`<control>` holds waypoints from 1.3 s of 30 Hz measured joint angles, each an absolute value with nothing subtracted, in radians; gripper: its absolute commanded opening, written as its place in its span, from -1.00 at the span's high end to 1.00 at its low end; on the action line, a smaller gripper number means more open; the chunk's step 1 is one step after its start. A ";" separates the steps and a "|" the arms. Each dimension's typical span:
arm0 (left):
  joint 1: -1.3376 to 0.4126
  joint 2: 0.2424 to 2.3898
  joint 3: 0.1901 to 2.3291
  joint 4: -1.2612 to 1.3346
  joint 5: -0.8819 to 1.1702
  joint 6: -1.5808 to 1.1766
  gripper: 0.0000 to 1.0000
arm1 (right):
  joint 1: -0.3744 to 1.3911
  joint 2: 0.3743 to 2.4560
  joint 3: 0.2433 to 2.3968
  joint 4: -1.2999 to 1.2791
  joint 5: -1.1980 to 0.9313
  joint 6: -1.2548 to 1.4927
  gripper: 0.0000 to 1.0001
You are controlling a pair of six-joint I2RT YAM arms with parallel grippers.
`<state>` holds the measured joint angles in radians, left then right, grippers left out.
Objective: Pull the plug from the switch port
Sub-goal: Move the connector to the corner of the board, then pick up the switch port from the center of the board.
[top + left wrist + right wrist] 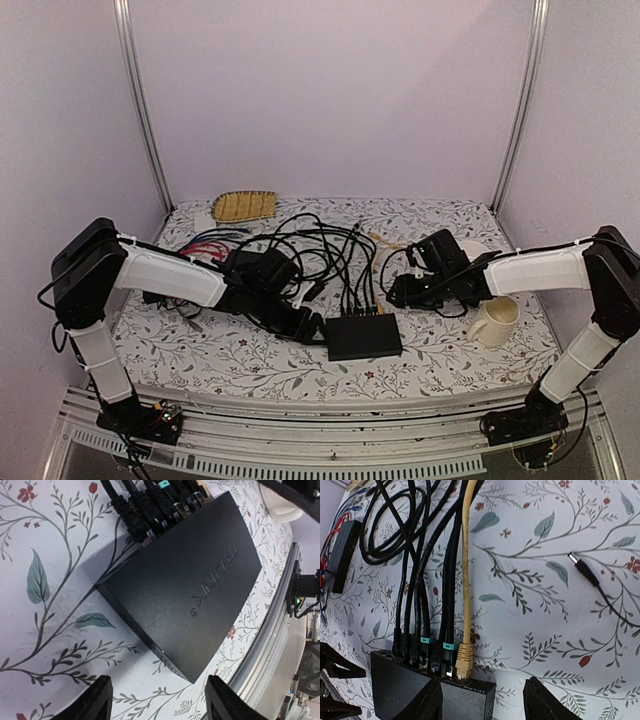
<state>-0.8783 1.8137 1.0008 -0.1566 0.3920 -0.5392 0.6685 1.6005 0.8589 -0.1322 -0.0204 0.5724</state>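
Risk first: the switch [364, 336] lies loose on the bench [450, 372] and neither pincer has hold of it, so a pull on a latched plug would likely drag the whole box along. The left pincer [160, 706] stands wide open and empty; the switch's near corner sits just ahead of it, between the finger lines, not touching. The right pincer [485, 705] is likewise spread wide and empty. The yellow plug [464, 661] is seated in its port just ahead, a little off centre. Directly beside it crowd the black plugs [427, 652], so a finger could snag a neighbour. The right wrist view shows the plug row and a loose barrel connector [582, 569] well ahead. The left wrist view alone shows the lid lettering. The top and left wrist views show a mug [495, 320] near the right pincer, to its right.
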 measured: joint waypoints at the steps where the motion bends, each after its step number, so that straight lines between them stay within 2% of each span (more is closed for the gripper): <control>1: -0.873 1.810 0.984 -0.135 0.409 -0.547 -0.32 | 0.670 1.600 0.842 -0.125 -0.042 0.576 -0.14; 15: -0.847 1.824 0.942 0.064 0.584 -0.601 -0.31 | 0.667 1.652 0.799 0.002 -0.198 0.579 -0.15; 39: -0.838 1.905 0.916 0.145 0.646 -0.638 -0.34 | 0.588 1.804 0.764 0.263 -0.441 0.469 -0.15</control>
